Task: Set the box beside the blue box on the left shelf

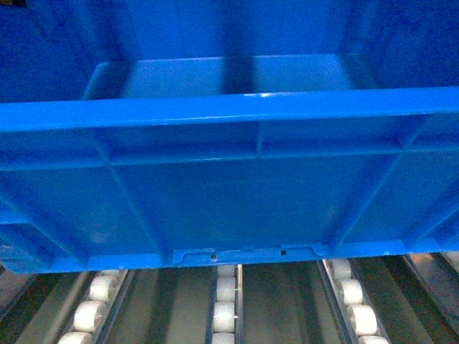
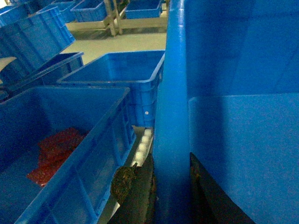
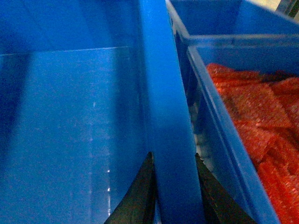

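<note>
Clamping opposite rims of the large blue plastic box (image 1: 229, 193), the left hand (image 2: 170, 182) and right hand (image 3: 173, 186) carry it level above the grey roller shelf (image 1: 226, 301).

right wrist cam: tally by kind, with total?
Bright blue plastic crates: 3, namely held crate, red-filled crate, rear crate
Black right gripper, clamping the held crate's wall: 1
Heap of red packets: 1
Total: 5
</note>
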### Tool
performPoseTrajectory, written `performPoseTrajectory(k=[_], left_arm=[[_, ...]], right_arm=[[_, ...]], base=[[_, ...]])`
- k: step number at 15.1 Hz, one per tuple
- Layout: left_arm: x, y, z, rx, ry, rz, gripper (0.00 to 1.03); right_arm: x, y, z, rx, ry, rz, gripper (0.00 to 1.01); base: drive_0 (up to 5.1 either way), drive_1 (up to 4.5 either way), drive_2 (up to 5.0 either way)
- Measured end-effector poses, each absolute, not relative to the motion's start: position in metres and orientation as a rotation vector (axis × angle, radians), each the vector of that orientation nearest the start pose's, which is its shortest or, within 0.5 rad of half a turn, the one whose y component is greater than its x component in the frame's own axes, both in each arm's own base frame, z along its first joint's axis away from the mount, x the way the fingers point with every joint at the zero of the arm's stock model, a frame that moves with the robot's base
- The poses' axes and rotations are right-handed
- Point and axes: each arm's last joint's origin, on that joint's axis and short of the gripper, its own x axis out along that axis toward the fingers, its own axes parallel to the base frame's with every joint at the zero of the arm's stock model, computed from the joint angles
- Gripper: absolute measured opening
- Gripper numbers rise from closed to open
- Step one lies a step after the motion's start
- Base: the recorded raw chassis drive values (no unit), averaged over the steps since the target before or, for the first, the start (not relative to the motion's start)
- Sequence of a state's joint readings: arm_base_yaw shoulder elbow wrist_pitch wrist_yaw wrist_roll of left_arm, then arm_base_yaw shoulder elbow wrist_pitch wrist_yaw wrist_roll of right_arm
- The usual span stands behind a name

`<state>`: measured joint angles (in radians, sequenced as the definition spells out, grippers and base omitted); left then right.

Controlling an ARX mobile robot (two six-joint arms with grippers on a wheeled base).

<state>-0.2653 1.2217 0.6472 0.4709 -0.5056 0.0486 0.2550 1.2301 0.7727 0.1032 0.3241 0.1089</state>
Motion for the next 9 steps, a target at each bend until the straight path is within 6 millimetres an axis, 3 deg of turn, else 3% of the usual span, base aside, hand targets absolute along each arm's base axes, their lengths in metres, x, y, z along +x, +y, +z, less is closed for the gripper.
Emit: performPoseTrajectory(k=[4,9], left_arm=[[0.278,-0.041,0.246,0.128,0.199,0.224,0.11],[0.29,-0.046,0.219,0.128,0.338,0.19,0.11]], right_arm=[[0.273,0.064,0.243,0.087,0.529,-0.057,0.13],[0.27,0.064,0.22,0.097,0.639,-0.064,0.12]], base=[[0.0,0.0,0.0],[0.0,0.0,0.0]])
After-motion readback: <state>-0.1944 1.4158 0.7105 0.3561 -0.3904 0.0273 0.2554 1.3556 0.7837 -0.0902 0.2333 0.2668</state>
